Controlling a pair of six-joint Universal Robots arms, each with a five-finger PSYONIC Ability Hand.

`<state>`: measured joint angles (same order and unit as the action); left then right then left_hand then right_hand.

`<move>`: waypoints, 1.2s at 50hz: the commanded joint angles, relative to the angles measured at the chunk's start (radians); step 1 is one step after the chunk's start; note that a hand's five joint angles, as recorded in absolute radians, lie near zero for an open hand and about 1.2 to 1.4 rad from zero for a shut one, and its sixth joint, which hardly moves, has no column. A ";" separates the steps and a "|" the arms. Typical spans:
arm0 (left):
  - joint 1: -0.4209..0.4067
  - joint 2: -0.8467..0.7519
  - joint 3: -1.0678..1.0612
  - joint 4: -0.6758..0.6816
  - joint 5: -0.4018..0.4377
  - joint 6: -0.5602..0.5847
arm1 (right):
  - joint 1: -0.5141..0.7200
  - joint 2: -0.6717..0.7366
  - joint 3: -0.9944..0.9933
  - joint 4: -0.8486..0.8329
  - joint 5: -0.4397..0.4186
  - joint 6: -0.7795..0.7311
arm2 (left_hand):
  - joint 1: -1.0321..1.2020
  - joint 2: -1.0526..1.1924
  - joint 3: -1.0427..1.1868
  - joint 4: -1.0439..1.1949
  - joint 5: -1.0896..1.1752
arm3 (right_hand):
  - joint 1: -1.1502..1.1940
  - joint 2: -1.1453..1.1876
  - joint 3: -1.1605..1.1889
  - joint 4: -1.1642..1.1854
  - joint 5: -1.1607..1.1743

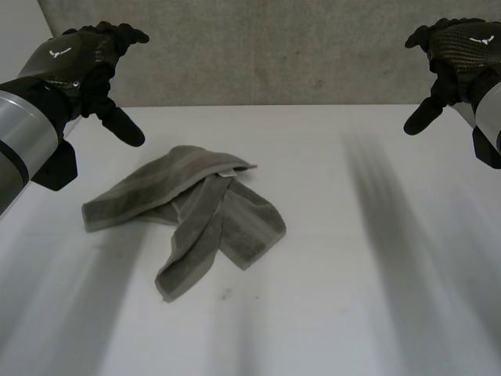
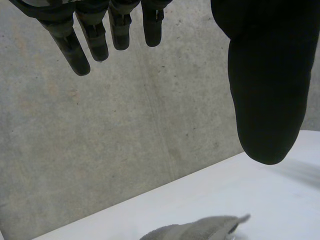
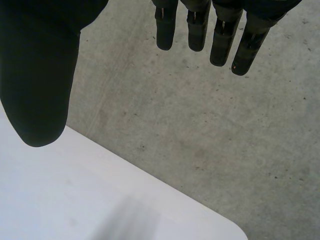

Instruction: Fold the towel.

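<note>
A grey-green towel [image 1: 188, 211] lies crumpled on the white table [image 1: 352, 258], left of the middle, with one strip trailing toward the front. My left hand [image 1: 82, 59] hovers high above the table's far left, back and left of the towel, open and empty. In the left wrist view its fingers [image 2: 95, 35] hang straight and a bit of the towel [image 2: 195, 231] lies well below them. My right hand [image 1: 458, 51] hangs high at the far right, open and empty, far from the towel. Its fingers [image 3: 220, 35] are straight in the right wrist view.
A grey concrete wall [image 1: 274, 47] stands behind the table's far edge. Bare table surface spreads to the right of the towel and in front of it.
</note>
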<state>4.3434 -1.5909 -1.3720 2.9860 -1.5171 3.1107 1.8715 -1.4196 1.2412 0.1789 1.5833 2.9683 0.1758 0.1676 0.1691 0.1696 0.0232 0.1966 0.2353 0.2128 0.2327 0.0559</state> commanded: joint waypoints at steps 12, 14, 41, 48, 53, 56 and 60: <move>0.111 -0.265 0.039 0.064 0.005 0.138 | 0.072 0.102 -0.006 0.013 -0.094 -0.083 | 0.052 0.060 0.059 0.058 0.030 | -0.022 -0.061 -0.038 -0.058 -0.056; 0.114 -0.317 0.054 0.064 0.006 0.160 | 0.093 0.117 -0.003 0.011 -0.094 -0.107 | 0.055 0.063 0.062 0.061 0.033 | -0.022 -0.061 -0.038 -0.058 -0.056; 0.048 -0.925 0.405 0.387 0.279 0.178 | 0.112 0.177 0.038 0.004 -0.094 -0.123 | 0.267 0.275 0.273 0.273 0.245 | -0.022 -0.061 -0.038 -0.058 -0.056; 0.048 -0.988 0.473 0.383 0.284 0.201 | 0.113 0.189 0.038 0.002 -0.095 -0.123 | 0.445 0.453 0.452 0.451 0.423 | -0.022 -0.061 -0.038 -0.058 -0.056; 0.048 -0.998 0.476 0.386 0.279 0.218 | 0.112 0.197 0.038 0.002 -0.095 -0.123 | 1.019 1.027 1.025 1.025 0.997 | -0.022 -0.061 -0.038 -0.058 -0.056; 0.047 -0.986 0.473 0.398 0.262 0.249 | 0.112 0.205 0.038 0.001 -0.095 -0.123 | 1.220 1.229 1.227 1.227 1.199 | -0.022 -0.061 -0.038 -0.058 -0.056; 0.044 -0.917 0.456 0.415 0.225 0.295 | 0.112 0.212 0.038 0.001 -0.095 -0.123 | 1.220 1.229 1.227 1.227 1.199 | -0.022 -0.061 -0.038 -0.058 -0.056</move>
<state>4.3906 -2.5808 -0.8955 3.3774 -1.2479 3.3446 1.9835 -1.2170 1.2796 0.1802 1.4878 2.8456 1.1043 1.1218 1.1197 1.1205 0.9406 0.1966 0.2353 0.2128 0.2327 0.0558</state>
